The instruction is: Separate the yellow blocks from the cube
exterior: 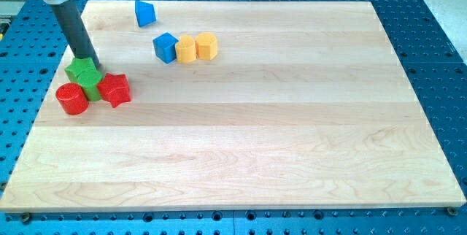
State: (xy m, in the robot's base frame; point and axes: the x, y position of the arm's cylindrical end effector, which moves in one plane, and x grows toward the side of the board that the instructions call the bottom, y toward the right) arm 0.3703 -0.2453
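The single camera view looks down at an angle on a pale wooden tabletop (241,140) set on a blue perforated base. There are no jaws on this arm to open or close and it has hold of nothing; it ends in a dark rod entering from the view's top left, and my tip (95,67) rests at the edge of a green star-shaped block (85,73), well apart from the task's blocks.

The task's things sit near the view's top, left of centre, in a tight row: a blue cube (166,47) on the left, then a yellow block (187,48) touching it, then a second yellow block (207,46) touching the first. Both look like short many-sided prisms.

To do the step well, I judge the tip should travel round to the narrow seam between the blue cube and the nearer yellow one, approaching from the view's top or bottom, then sweep toward the view's right so both yellow pieces slide off together. A push slightly off centre could spin them or drag the cube along.

Counted: two yellow blocks; two blue, the cube and a wedge-like blue block (145,13) near the top edge; two red, a red cylinder (72,98) and a red star-shaped block (114,89); two green, a star-shaped block and a cylinder.
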